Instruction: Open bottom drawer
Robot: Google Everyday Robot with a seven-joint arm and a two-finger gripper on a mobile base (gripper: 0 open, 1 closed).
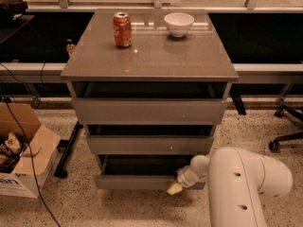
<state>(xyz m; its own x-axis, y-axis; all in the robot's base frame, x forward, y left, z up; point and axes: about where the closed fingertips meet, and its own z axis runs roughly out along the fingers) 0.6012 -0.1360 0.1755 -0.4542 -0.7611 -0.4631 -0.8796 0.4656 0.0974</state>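
The bottom drawer (135,182) is the lowest of three grey-taupe fronts in a cabinet (149,60). Its flat front stands a little forward of the dark gap above it. The middle drawer (149,144) and the tall top drawer (149,110) are above. My gripper (174,188) is at the right end of the bottom drawer's front, low near the floor, with its pale tip against the front's lower right part. The white arm (241,183) reaches in from the lower right and hides the drawer's right corner.
A red soda can (122,30) and a white bowl (179,23) stand on the cabinet top. An open cardboard box (21,150) with snack bags sits on the floor at the left. An office chair base (286,126) is at the right.
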